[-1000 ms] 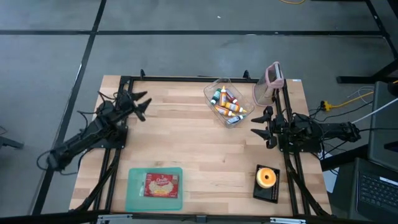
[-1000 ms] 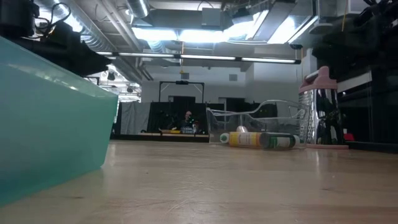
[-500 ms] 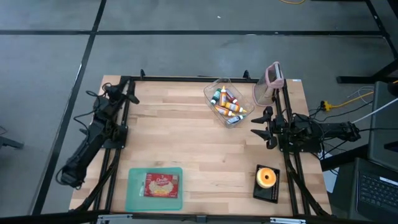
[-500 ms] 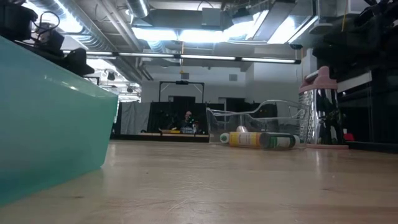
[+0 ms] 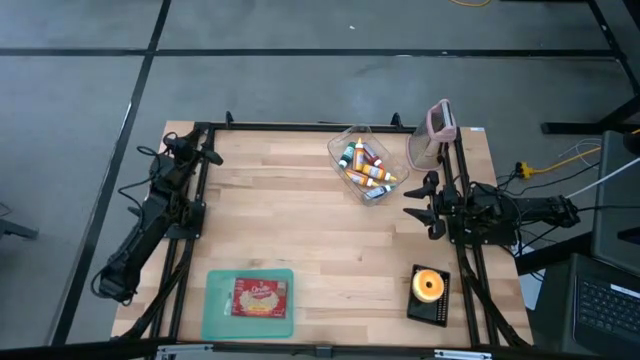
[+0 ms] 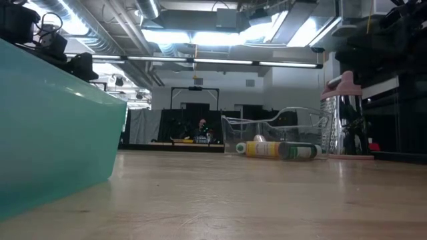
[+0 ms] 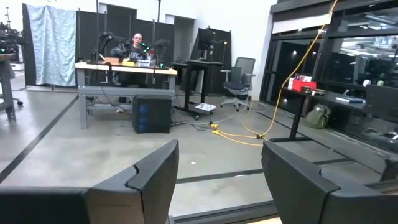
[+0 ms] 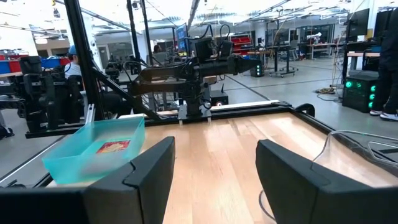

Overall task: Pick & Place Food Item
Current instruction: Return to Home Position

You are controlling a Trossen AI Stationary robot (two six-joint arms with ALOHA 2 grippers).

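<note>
A red and yellow food packet (image 5: 260, 298) lies in a teal tray (image 5: 215, 312) at the table's near left; both also show in the right wrist view (image 8: 113, 147). My left gripper (image 5: 205, 152) is open and empty at the table's far left corner, pointing past the far edge. My right gripper (image 5: 418, 204) is open and empty at the table's right edge, pointing left across the table.
A clear bin of small bottles (image 5: 366, 166) and a pink-topped grater (image 5: 434, 130) stand at the far right. A black scale with an orange item (image 5: 429, 290) sits at the near right. The teal tray's wall (image 6: 53, 133) fills the low view's left. Bare wood (image 5: 300, 220) lies mid-table.
My left arm has drawn back toward the table's far left corner and straightened along the left edge; its gripper has turned from pointing right over the table to pointing past the far edge. It has kept still for the last half second.
</note>
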